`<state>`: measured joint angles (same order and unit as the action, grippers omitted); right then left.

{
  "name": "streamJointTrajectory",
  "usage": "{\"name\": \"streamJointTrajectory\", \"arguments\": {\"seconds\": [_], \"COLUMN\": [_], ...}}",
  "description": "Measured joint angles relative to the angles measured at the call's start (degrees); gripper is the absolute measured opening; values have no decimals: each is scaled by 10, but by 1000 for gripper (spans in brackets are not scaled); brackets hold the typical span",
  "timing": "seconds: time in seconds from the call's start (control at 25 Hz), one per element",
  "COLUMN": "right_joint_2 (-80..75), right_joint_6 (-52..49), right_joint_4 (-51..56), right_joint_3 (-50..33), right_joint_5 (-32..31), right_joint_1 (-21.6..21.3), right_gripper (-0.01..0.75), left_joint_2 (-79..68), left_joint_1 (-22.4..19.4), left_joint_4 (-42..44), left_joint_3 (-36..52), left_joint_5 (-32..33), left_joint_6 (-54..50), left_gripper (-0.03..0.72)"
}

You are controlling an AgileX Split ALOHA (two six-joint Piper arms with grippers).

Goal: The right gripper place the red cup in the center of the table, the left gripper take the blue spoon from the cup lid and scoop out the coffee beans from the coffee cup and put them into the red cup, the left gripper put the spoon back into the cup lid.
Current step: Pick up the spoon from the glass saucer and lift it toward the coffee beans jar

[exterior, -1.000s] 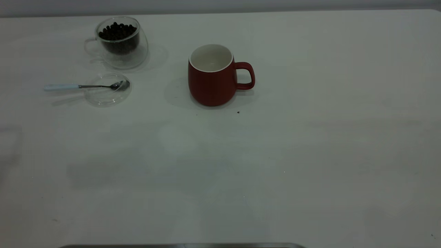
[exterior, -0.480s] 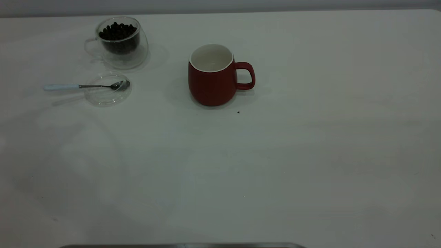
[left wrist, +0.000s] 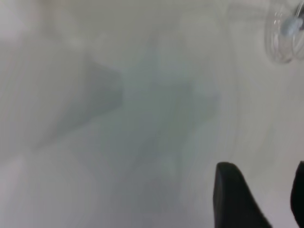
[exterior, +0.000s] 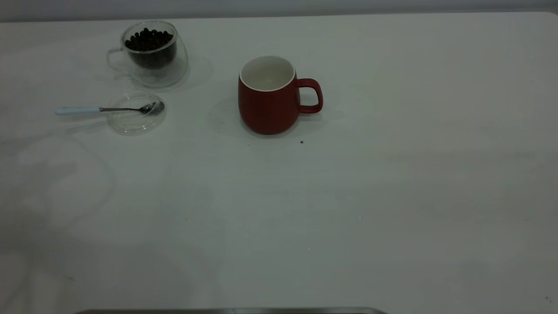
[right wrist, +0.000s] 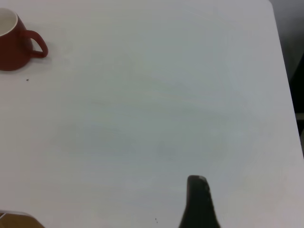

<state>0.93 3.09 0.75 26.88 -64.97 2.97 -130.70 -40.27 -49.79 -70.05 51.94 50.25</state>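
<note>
On the wide white desk (exterior: 392,196) the red cup (exterior: 268,98) stands upright near the middle, empty, handle toward the right arm's side, so the placing step looks done. Off to the left side stands the coffee cup (exterior: 150,52), heaped with coffee beans (exterior: 148,41); near it lies the cup lid (exterior: 136,114), with the blue spoon (exterior: 109,109) resting bowl-in-lid, handle jutting out over the desk. The left gripper (left wrist: 259,197) hovers with fingers spread, well apart from the lid; fetching the spoon seems the step in hand, calling for a reach to the handle. Right gripper (right wrist: 199,202): fingers' state cannot be told.
</note>
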Motion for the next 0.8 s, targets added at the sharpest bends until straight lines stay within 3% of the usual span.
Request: {"name": "streamJointTrajectory", "arguments": {"seconds": [0.32,0.8], "right_joint_2": [0,0], "right_joint_6": [0,0], "right_joint_4": [0,0], "right_joint_3": [0,0], "right_joint_5": [0,0], "right_joint_1": [0,0], "right_gripper": [582,582], "left_joint_2": [-67,-104], "left_joint_1": [23,107], "left_joint_4": [-182,-326], "left_joint_3": [-1,-2], "left_joint_5": [-17,-36], "left_joint_6": [185,312], "left_gripper": [553,564]}}
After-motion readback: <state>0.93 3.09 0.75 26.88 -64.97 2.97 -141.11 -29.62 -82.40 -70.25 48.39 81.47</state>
